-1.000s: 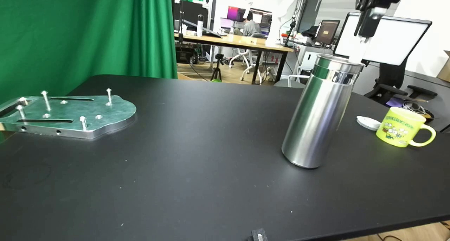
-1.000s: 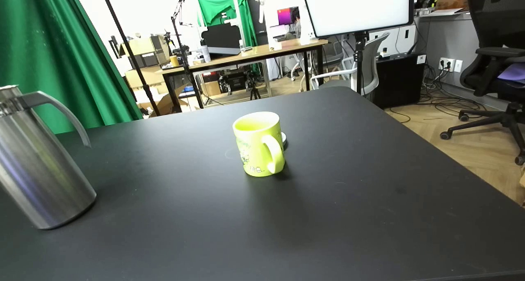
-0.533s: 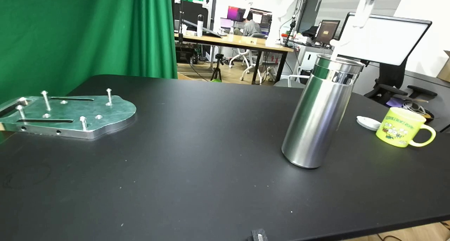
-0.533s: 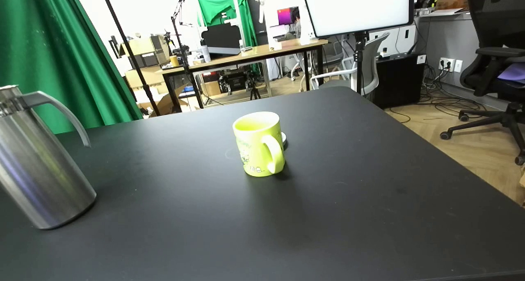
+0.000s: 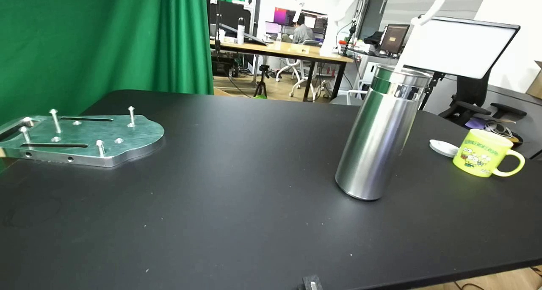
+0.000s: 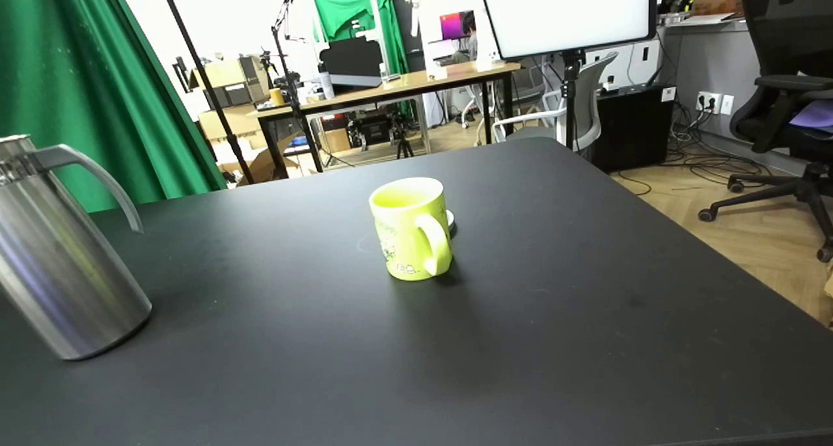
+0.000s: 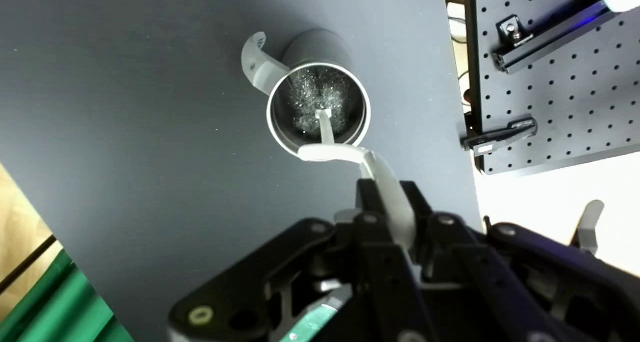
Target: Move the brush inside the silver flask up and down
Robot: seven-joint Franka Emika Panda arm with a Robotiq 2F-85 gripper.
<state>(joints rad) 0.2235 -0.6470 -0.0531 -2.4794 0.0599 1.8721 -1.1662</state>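
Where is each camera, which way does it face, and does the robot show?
Wrist view: on the robot's wrist, looking down into the steel flask; the gripper shows, closed on the brush.
An exterior view: outside the robot, looking across the black table toward the flask; no gripper shows.
An exterior view: likewise outside, looking across the table at the yellow-green mug; no gripper.
Both exterior views share table, flask and mug.

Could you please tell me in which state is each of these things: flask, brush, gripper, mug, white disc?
Flask: standing on the table, open at the top.
Brush: held, lower end inside the flask.
Gripper: shut on the brush.
Mug: upright, open; its inner bottom cannot be seen.
White disc: lying on the table near the mug.
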